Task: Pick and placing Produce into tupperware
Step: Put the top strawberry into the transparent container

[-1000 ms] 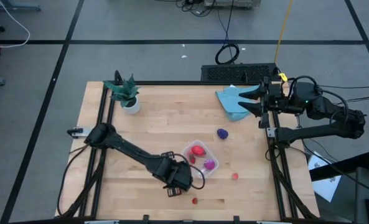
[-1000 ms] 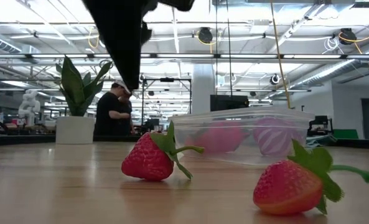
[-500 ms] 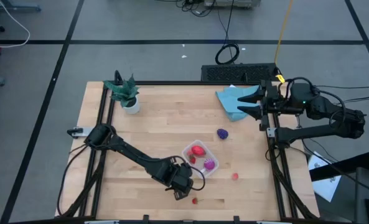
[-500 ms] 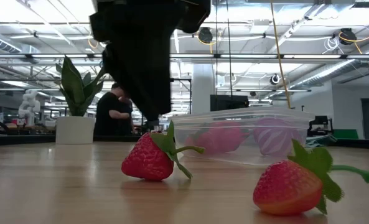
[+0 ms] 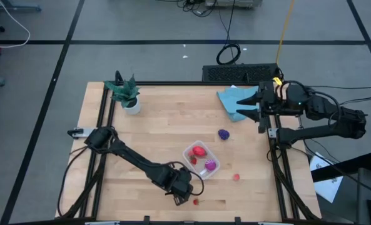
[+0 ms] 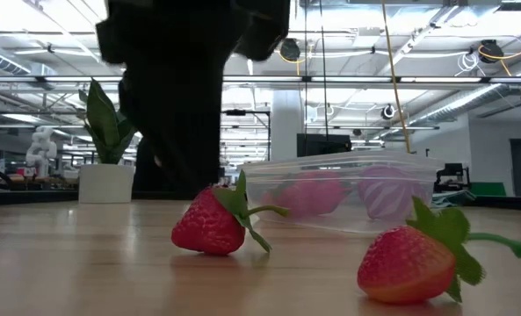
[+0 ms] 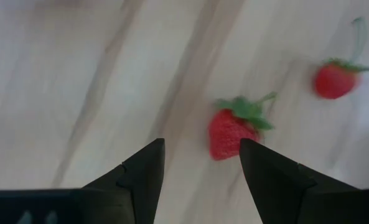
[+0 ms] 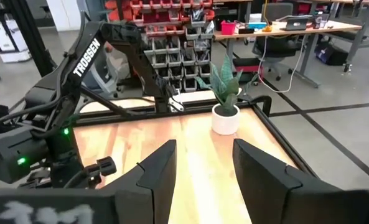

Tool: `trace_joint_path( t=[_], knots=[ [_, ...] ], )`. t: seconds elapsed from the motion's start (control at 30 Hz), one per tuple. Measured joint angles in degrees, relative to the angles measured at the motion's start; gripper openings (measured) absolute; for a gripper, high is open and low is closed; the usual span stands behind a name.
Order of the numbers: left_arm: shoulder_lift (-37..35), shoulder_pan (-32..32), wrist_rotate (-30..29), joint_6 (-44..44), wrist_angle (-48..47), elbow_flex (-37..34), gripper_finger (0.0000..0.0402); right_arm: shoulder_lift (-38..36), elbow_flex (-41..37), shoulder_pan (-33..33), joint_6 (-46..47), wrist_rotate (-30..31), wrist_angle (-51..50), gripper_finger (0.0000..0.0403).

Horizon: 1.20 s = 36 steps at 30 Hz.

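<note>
My left gripper [image 7: 200, 168] points down, open, just above the table near its front edge. A small red strawberry [image 7: 231, 130] lies on the wood just ahead of its fingertips, untouched; it also shows in the high view [image 5: 196, 201] and the low view [image 6: 212, 221]. A second strawberry [image 5: 236, 177] lies to the right. The clear tupperware [image 5: 201, 158] stands on the table and holds a red piece and a magenta striped one. A dark purple fruit [image 5: 223, 134] lies beyond it. My right gripper [image 8: 206, 165] waits open, high at the table's right edge.
A potted green plant [image 5: 126, 95] stands at the far left corner and a blue cloth [image 5: 234, 103] lies at the far right. Black frame rails run along the table's left and right sides. Bare wood lies between the plant and the tupperware.
My left gripper has come down and moved toward the table's near edge, rolling as it went, and now stands low beside the near strawberry, still open. The strawberries and tupperware have not moved.
</note>
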Motion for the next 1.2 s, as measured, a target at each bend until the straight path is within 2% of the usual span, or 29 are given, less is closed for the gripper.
trace_joint_path(
  t=[0.57, 0.9, 1.2],
  knots=[
    [0.6, 1.6, 1.6, 1.4, 0.6, 0.1, 0.0214, 1.0, 0.0, 0.0, 0.0, 0.0, -2.7, 0.0151],
    [0.5, 1.6, 9.3, -0.5, 0.8, 0.0, 0.0214, 1.0, 0.0, 0.0, 0.0, 0.0, -2.7, 0.0151],
    [0.4, 1.2, 7.5, 1.3, 1.3, 1.6, 0.0214, 1.0, 0.0, 0.0, 0.1, 0.0, -2.7, 0.0151]
  ],
)
